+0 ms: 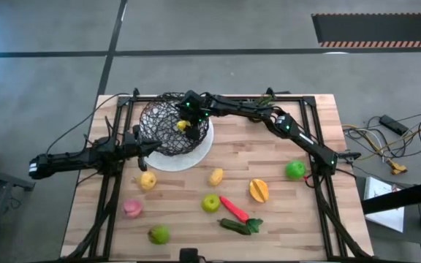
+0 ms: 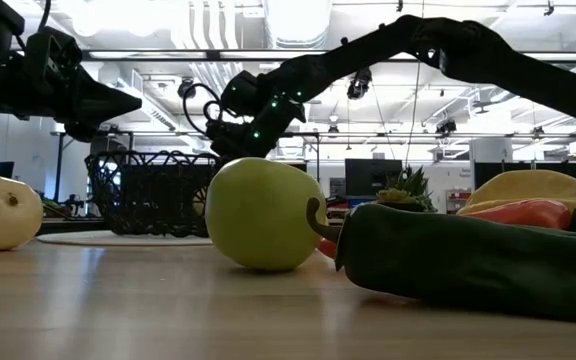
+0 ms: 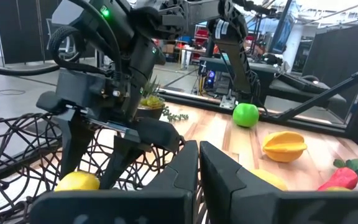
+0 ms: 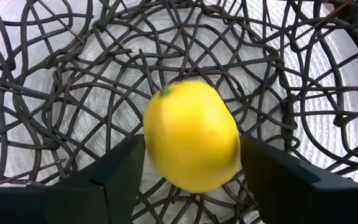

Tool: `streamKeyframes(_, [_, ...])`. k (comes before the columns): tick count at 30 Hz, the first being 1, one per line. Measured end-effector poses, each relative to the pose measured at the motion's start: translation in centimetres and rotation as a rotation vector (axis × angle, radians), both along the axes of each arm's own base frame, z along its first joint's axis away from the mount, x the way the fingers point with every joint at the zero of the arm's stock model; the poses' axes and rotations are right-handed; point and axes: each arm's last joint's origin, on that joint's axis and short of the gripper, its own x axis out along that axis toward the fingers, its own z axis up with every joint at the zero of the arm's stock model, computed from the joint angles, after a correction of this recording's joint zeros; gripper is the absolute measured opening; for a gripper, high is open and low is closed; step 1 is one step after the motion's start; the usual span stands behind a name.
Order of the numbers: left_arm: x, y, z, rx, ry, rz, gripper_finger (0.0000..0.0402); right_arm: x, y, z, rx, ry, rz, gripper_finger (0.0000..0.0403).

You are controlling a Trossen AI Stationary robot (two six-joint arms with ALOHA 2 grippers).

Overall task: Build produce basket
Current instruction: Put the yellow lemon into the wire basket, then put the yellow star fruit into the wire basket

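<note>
The black wire basket [image 1: 163, 124] stands on a white plate [image 1: 196, 155] at the table's far left. My right gripper [image 4: 193, 163] reaches into the basket from above and is opening around a yellow lemon [image 4: 191, 134]. My left gripper [image 3: 199, 171] is shut and empty; it hovers at the basket's near-left rim [image 1: 148, 146], above that rim in the low view [image 2: 103, 100]. Other produce lies on the table: two lemons [image 1: 148, 180] [image 1: 216, 176], two green apples [image 1: 210, 202] [image 1: 294, 170], the star fruit [image 1: 259, 190], the red pepper [image 1: 234, 208], the cucumber [image 1: 240, 225], the peach [image 1: 131, 209] and the lime [image 1: 159, 234]. My right gripper has the lemon between its two fingers, one on each of its long sides [image 4: 149, 155]. The fingers point down into the basket. The lemon looks blurred at its edges. It hangs above the basket's wire floor [image 4: 73, 106], clear of it.
A small potted plant [image 3: 148, 102] stands to the right of the basket at the table's far edge. The black frame rails [image 1: 112, 183] run along the table's left and right sides. Cables and loose items lie off the table to the right [image 1: 386, 135].
</note>
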Motion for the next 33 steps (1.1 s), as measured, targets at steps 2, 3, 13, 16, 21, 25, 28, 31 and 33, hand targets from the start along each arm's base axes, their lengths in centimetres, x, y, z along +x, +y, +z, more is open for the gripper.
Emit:
streamKeyframes(2, [0.0, 0.0, 0.0, 0.0, 0.0, 0.0, 0.0, 0.0, 0.0, 0.1, -0.009, -0.007, 0.007, 0.0267])
streamKeyframes(3, [0.0, 0.0, 0.0, 0.0, 0.0, 0.0, 0.0, 0.1, 0.0, 0.2, -0.016, -0.013, 0.012, 0.027])
streamKeyframes(13, [0.0, 0.0, 0.0, 0.0, 0.0, 0.0, 0.0, -0.4, 0.4, 6.7, -0.086, -0.168, 0.024, 0.026])
streamKeyframes(16, [0.0, 0.0, 0.0, 0.0, 0.0, 0.0, 0.0, -1.3, 1.1, 9.6, -0.094, -0.195, 0.033, 0.025])
streamKeyframes(21, [0.0, 0.0, 0.0, 0.0, 0.001, -0.001, 0.0, -3.8, 3.7, 14.3, -0.091, -0.17, 0.076, 0.0234])
streamKeyframes(25, [0.0, 0.0, 0.0, 0.0, 0.0, -0.001, 0.0, -5.9, 7.0, 16.0, -0.054, -0.063, 0.133, 0.0227])
streamKeyframes(28, [0.0, 0.0, 0.0, 0.0, 0.0, -0.001, 0.0, -7.4, 9.7, 16.2, -0.005, 0.005, 0.149, 0.0224])
streamKeyframes(31, [0.0, 0.0, 0.0, 0.0, -0.001, -0.001, 0.0, -9.2, 12.4, 15.7, 0.044, 0.053, 0.148, 0.0221])
streamKeyframes(33, [0.0, 0.0, 0.0, 0.0, 0.003, -0.001, 0.0, -10.6, 14.2, 14.7, 0.049, 0.088, 0.111, 0.0219])
